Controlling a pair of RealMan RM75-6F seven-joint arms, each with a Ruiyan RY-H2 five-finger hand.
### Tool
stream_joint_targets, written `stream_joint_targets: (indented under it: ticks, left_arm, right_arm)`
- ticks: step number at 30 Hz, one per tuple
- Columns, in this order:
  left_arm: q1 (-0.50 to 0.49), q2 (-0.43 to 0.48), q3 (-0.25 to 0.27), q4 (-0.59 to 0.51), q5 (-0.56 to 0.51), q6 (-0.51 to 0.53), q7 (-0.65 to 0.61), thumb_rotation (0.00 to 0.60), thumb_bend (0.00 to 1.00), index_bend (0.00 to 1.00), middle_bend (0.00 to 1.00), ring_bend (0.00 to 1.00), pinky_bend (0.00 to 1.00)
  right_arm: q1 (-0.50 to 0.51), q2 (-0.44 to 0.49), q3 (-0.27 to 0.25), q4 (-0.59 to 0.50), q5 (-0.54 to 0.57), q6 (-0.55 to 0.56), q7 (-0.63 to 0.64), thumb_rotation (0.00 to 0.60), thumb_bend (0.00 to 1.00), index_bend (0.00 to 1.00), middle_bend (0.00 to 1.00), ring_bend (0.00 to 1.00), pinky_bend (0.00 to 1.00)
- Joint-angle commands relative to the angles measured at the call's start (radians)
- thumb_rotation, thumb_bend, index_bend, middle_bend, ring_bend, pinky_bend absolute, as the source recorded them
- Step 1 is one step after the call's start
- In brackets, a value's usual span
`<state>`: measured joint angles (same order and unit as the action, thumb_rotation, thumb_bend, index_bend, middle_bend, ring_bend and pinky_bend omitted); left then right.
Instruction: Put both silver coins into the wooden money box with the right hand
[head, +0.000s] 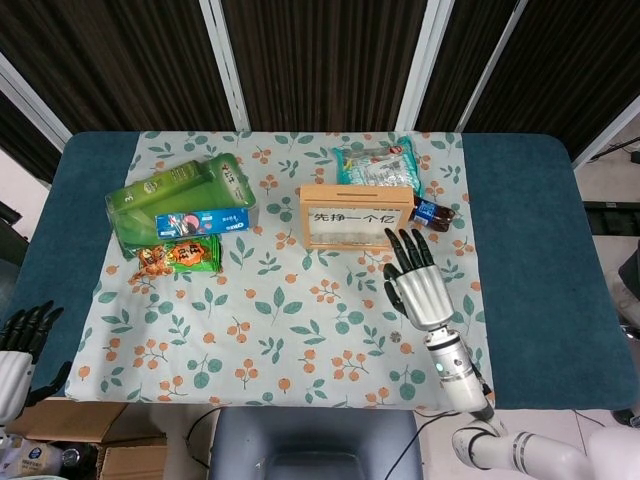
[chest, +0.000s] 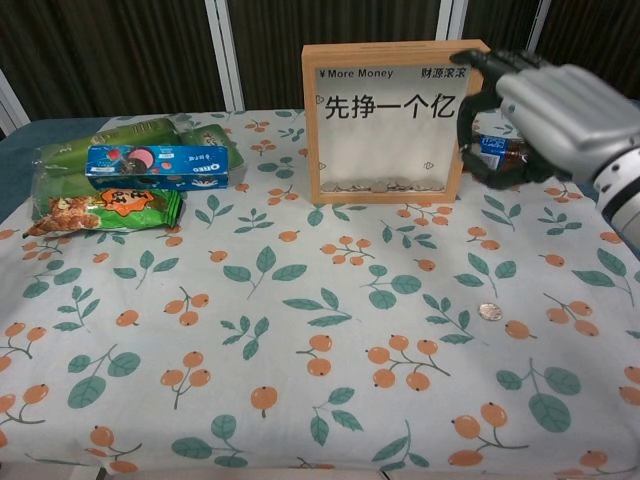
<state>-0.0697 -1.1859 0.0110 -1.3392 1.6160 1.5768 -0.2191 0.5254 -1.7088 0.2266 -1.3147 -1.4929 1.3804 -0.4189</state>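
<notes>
the right hand (chest: 560, 110), fingers (chest: 480, 62) spread and empty, hovers by the wooden money box (chest: 395, 120); a silver coin (chest: 489, 311) lies below, nearer the robot.

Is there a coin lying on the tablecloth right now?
Yes, in the chest view a silver coin lies flat on the tablecloth, apart from the right hand.
</notes>
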Motion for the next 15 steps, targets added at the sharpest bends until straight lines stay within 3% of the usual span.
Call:
stream_joint_targets:
  ticks: [1,8,15]
  left_arm:
    - [0.001,0.000,0.002,0.002,0.002,0.001,-0.003,0.600,0.37,0.00,0.00,0.00,0.03]
    - [0.001,-0.005,0.006,0.018,0.000,-0.008,-0.020,0.600,0.37,0.00,0.00,0.00,0.03]
    - [-0.003,-0.006,0.009,0.015,0.010,-0.008,-0.019,0.600,0.37,0.00,0.00,0.00,0.03]
  right_arm:
    - [0.053,0.134,0.182,-0.247,0.124,-0.030,-0.136,0.600,0.61,0.73,0.15,0.00,0.00]
    - [0.166,0.188,0.325,-0.361,0.305,-0.100,-0.331,0.600,0.61,0.73,0.15,0.00,0.00]
    - [0.310,0.148,0.400,-0.278,0.544,-0.152,-0.481,0.600,0.61,0.73,0.15,0.00,0.00]
